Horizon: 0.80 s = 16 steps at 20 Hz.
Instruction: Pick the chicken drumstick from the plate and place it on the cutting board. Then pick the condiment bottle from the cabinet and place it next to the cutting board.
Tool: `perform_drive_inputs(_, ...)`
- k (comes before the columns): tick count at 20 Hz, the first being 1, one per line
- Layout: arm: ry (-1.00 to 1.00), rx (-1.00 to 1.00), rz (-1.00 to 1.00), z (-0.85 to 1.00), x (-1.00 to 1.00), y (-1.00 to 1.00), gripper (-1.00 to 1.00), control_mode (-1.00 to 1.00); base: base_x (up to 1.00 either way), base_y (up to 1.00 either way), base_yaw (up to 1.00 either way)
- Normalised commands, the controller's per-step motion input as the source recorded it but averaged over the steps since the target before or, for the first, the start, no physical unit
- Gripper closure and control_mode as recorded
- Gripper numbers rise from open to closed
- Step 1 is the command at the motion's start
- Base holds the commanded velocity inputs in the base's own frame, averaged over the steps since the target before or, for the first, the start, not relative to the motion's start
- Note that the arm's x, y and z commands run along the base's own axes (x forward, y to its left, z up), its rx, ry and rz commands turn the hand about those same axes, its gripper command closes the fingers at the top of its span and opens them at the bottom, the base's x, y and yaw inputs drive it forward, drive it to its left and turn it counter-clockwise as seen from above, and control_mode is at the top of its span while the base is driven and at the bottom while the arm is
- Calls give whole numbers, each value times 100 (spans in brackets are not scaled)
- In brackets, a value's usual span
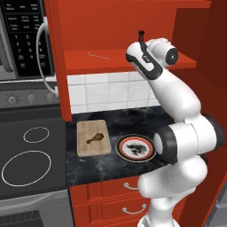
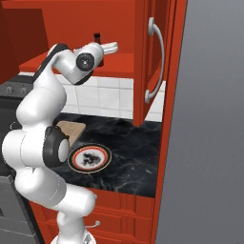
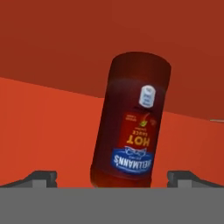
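The chicken drumstick (image 1: 94, 138) lies on the cutting board (image 1: 84, 148), left of the plate (image 1: 121, 147), which holds nothing. The board's corner (image 2: 76, 127) and the plate (image 2: 106, 160) also show past the arm. Up in the cabinet (image 1: 102, 60) the condiment bottle (image 3: 131, 109) stands on the red shelf; its black cap (image 1: 141, 34) sticks up behind my hand. In the hand view it appears label upside down. My gripper (image 3: 113, 178) is open, one fingertip (image 3: 41, 177) on each side of the bottle, not touching it. From the right, the gripper (image 2: 112, 46) reaches beside the bottle (image 2: 97, 39).
The cabinet door (image 2: 150, 62) hangs open to the right of my hand. A microwave (image 1: 22, 35) and a stove (image 1: 31, 155) are to the left. Red drawers (image 1: 128, 186) sit under the black counter (image 1: 133, 119). A tall grey panel (image 2: 214, 119) walls off the right.
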Motion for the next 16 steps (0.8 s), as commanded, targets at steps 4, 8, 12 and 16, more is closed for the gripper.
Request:
perform_drive_inputs(4, 2, 0, -7, 15, 0, 21, -100, -100, 0, 0, 0)
perform_drive_inputs(8, 3, 0, -7, 23, 0, 18, -100, -100, 0, 0, 0)
perform_drive_inputs(12, 6, -1, -8, 23, 0, 13, -100, -100, 0, 0, 0)
perform_drive_inputs(16, 8, -2, -8, 19, 0, 10, -100, -100, 0, 0, 0)
